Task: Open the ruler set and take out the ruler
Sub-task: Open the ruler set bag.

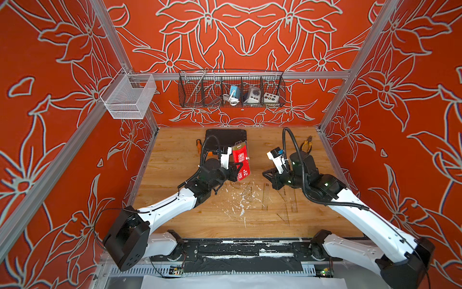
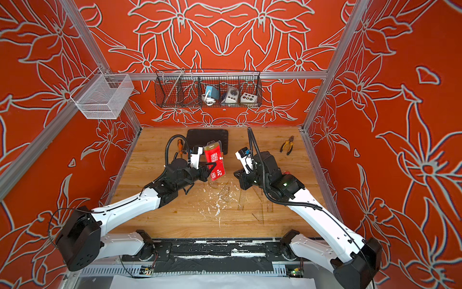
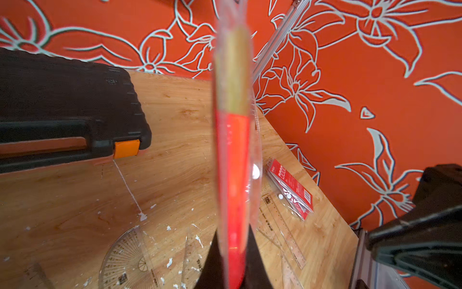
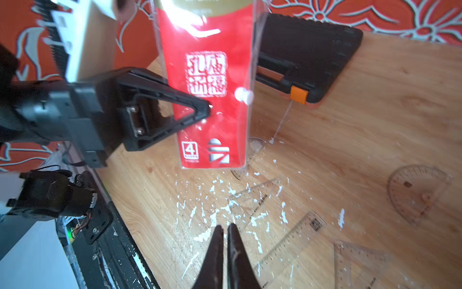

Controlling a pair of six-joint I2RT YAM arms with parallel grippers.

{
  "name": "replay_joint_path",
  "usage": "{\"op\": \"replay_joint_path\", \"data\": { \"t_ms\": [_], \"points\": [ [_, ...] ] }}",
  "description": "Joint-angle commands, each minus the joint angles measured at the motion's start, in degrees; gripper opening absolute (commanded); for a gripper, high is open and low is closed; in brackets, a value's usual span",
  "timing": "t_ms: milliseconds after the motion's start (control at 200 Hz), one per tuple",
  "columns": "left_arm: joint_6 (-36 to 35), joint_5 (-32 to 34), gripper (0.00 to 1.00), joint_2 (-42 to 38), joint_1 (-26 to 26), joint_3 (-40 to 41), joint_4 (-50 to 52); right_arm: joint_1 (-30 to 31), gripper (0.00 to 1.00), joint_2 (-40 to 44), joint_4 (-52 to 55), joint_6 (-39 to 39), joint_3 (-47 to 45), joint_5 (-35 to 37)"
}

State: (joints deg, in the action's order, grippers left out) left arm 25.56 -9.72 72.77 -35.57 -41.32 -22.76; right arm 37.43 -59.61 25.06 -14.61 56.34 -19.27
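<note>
Right wrist view: we log one ruler set [image 4: 212, 75], upright, long axis vertical, pinched mid-height by left claw [image 4: 208, 107]. It stands straight ahead of right claw [image 4: 225, 237], whose jaws are together and empty. One spare ruler set [image 3: 290, 187] lies on the table [image 3: 175, 150], out of this view. Protractors [image 4: 417, 192]: two.

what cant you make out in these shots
- Ruler set contents: the red card hides them in the right wrist view. In the left wrist view the set is edge-on and blurred. Its top is cut off in both.
- Second set: almost all hidden behind the right arm in the top views.
- Basket items: too small to tell in both top views.
- Clear rulers: faint, with markings unreadable in the top views.
</note>
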Motion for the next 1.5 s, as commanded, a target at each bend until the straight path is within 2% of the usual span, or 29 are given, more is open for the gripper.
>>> {"op": "replay_joint_path", "data": {
  "t_ms": [0,80,190,255,370,510,670,781,986,1236,1496],
  "points": [
    [-0.22,-4.35,0.00,0.09,0.16,0.34,-2.38,0.47,0.08,-1.41,-6.17,-1.50,0.28,-4.51],
    [0.23,-5.59,0.00,0.35,0.15,0.83,-3.87,0.80,0.12,-3.54,-7.30,-2.38,1.24,-3.11],
    [0.72,-7.12,0.00,0.44,0.06,1.32,-5.67,0.98,0.30,-6.44,-8.25,-2.64,2.21,1.40],
    [0.80,-7.73,0.00,0.48,-0.11,1.47,-6.23,0.98,0.38,-7.99,-8.85,-2.27,2.79,2.69],
    [0.72,-8.43,0.00,0.19,-0.35,1.58,-6.67,0.94,0.45,-9.67,-10.18,-2.44,3.42,4.17],
    [0.85,-9.94,0.00,-0.50,-0.59,2.19,-8.19,0.99,0.48,-11.71,-10.01,-2.29,4.81,6.78],
    [0.89,-11.88,0.00,-1.65,-0.56,3.09,-9.22,0.98,0.47,-11.99,-10.02,-1.24,5.34,11.17],
    [0.65,-12.66,0.00,-2.74,-0.55,3.61,-9.79,0.98,0.42,-11.84,-8.76,0.09,6.35,12.04],
    [0.82,-13.36,0.00,-4.22,-0.58,3.88,-10.78,0.98,0.33,-12.11,-5.89,1.21,7.52,10.93],
    [1.40,-14.09,0.00,-5.18,-0.58,4.14,-12.20,0.89,0.31,-12.80,-5.47,1.58,8.09,7.18],
    [0.81,-12.63,0.00,-5.44,-0.58,4.49,-11.60,0.50,0.08,-11.61,-7.41,1.69,7.29,0.44]
  ]
}}
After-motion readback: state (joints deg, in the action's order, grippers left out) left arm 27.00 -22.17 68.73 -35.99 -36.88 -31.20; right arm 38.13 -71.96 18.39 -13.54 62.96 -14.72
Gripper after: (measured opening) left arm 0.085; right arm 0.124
